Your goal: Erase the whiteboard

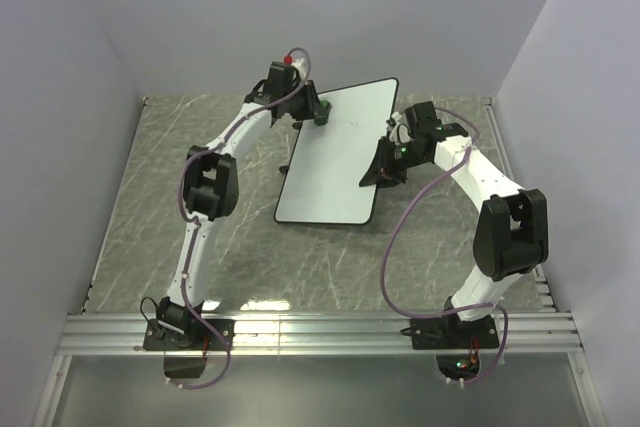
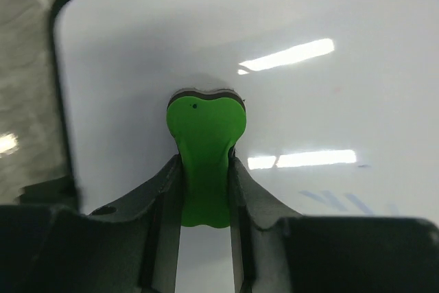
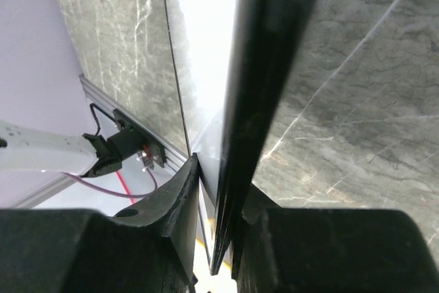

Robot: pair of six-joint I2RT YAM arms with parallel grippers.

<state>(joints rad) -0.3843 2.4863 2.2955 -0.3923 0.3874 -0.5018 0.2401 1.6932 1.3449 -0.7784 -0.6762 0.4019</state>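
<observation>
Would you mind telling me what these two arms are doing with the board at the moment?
The left gripper is shut on a small green eraser, whose tip appears to rest on the whiteboard near its far left corner. The right gripper clamps the board's right edge, apparently to steady it. The surface looks mostly clean, though faint bluish marks show beside the eraser.

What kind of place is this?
Probably a robot test cell: plain walls enclose a marble-patterned table, and the left arm and right arm, mounted on a metal rail, handle a whiteboard.
</observation>
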